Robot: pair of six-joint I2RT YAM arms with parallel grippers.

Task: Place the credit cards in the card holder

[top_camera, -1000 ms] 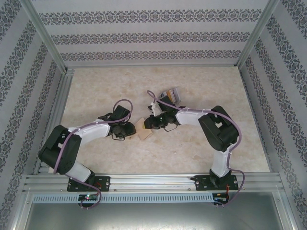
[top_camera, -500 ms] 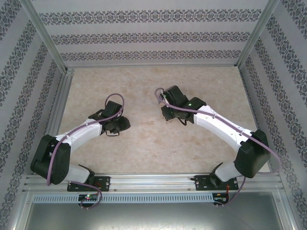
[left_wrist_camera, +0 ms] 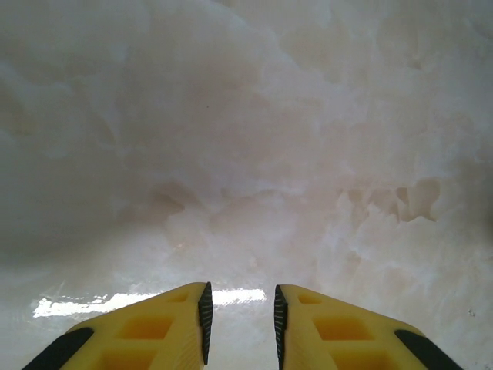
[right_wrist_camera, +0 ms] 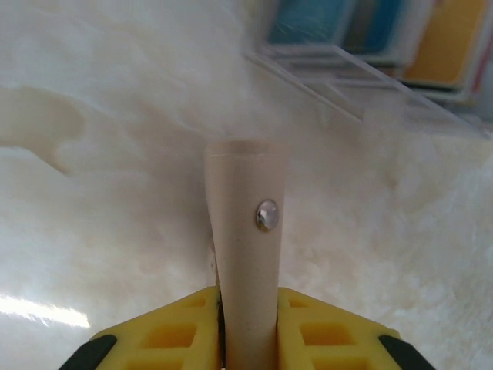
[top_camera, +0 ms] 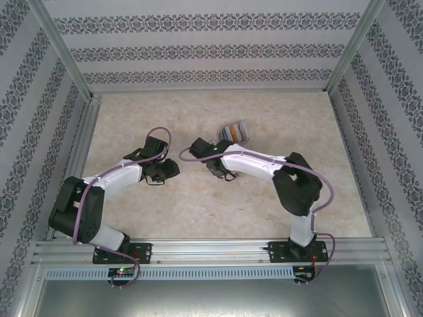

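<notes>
Right arm has folded back, right tool [right_wrist_camera: 248,312] clamping the card holder [right_wrist_camera: 245,223]; left tool [left_wrist_camera: 239,316] narrowly parted, empty.

left claw [left_wrist_camera: 240,308]: slightly parted | right claw [right_wrist_camera: 248,301]: clamped tight

card holder [right_wrist_camera: 245,231] in right hand [right_wrist_camera: 248,299] | credit cards [right_wrist_camera: 448,38] behind, right

Holds the card holder [right_wrist_camera: 243,231] pinched in the right end effector [right_wrist_camera: 248,297], no longer flat on the worktop [top_camera: 198,181] between the arms. Pulls that arm back from over the clear tray [right_wrist_camera: 323,58], baring the credit cards [right_wrist_camera: 451,42] again. Shifts the left end effector [left_wrist_camera: 239,297] slightly left and farther out, away from the card holder's old spot
</notes>
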